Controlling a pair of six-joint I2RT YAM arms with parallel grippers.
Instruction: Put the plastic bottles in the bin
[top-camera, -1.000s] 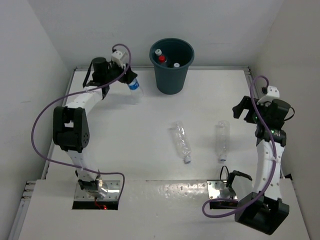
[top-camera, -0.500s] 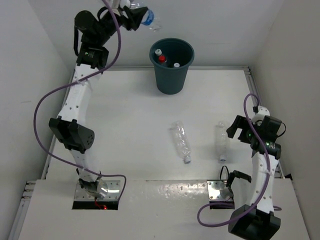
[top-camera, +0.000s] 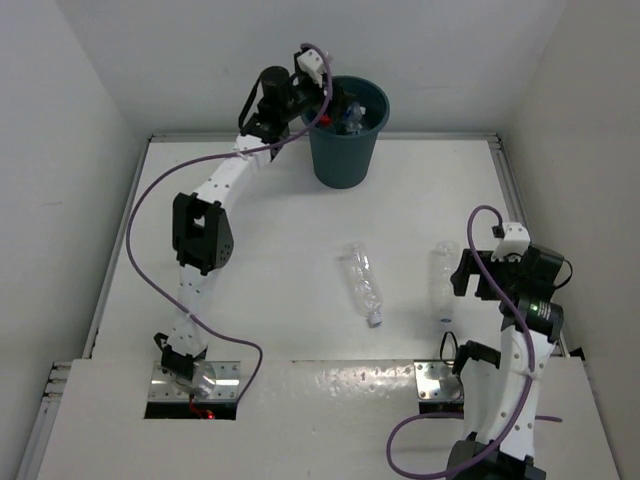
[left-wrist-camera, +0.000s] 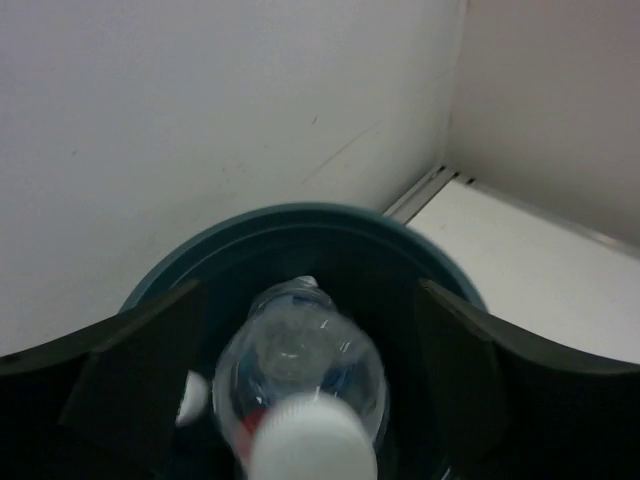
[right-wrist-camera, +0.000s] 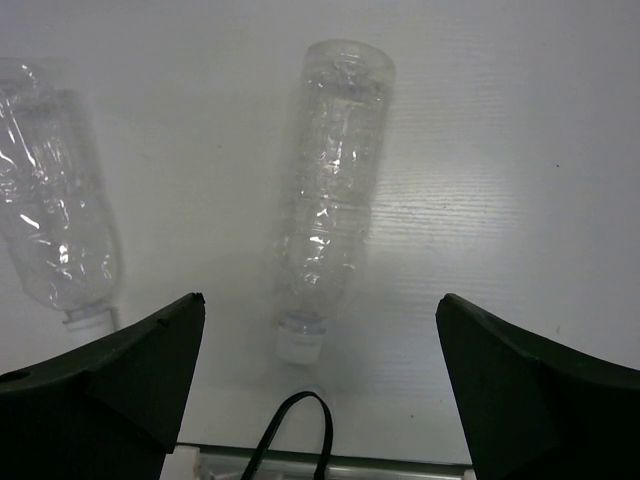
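White-walled corner: teal bin (top-camera: 345, 165) holds several bottles (top-camera: 352, 120) under the released left tool (top-camera: 323, 103); right tool (right-wrist-camera: 320, 300) gapes wide.

Boxed in left, far and right by plain white walls (top-camera: 150, 60); floored with a white tabletop (top-camera: 260, 240); lit softly, evenly.

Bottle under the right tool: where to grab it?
Mid-body of the bottle, straight down from above, closing across its width. It lies flat, long axis running near to far, cap at the near end. The open right tool probably spans that width.
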